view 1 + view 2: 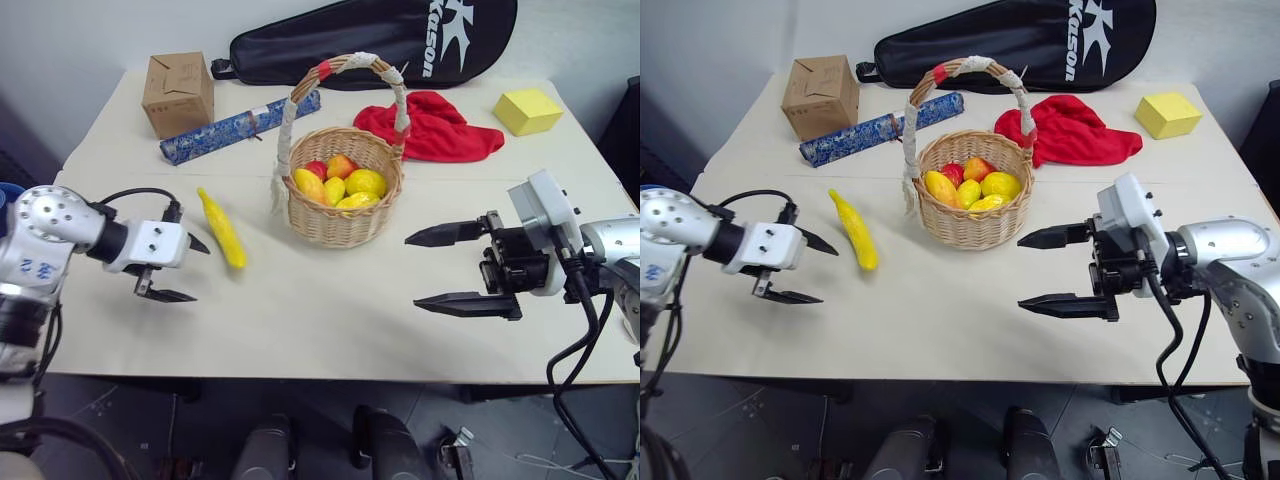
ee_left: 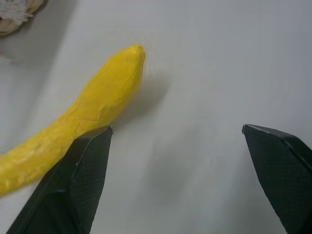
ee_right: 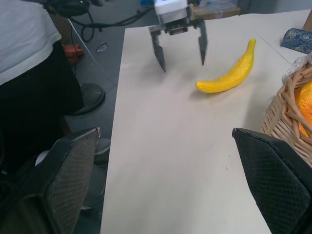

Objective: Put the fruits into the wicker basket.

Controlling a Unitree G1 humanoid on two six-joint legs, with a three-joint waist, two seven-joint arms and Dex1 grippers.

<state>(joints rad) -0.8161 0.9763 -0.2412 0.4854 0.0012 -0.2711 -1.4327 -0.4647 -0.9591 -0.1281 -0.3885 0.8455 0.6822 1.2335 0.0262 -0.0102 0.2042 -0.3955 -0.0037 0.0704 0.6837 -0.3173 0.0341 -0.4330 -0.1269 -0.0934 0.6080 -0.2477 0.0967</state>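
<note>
A pale table with a wicker basket near its middle, already holding several fruits, red, orange and yellow. One fruit is left outside: a banana lying flat on the table just to the robot's left of the basket, apart from it.

The banana's long axis runs from the far edge of the table toward the near edge, slanting slightly toward the basket as it comes closer. The left gripper hovers just beside the banana's near end, on the side away from the basket, its two black fingers spread wide and holding nothing. From the left wrist, the banana's tip lies next to one finger rather than between the two, so the gripper likely needs to shift toward the basket to straddle it; how high it sits above the table is hard to judge.

The right gripper waits on the other side of the basket, pointing across the table, fingers also wide apart and empty. The left arm is plainly the nearer one
</note>
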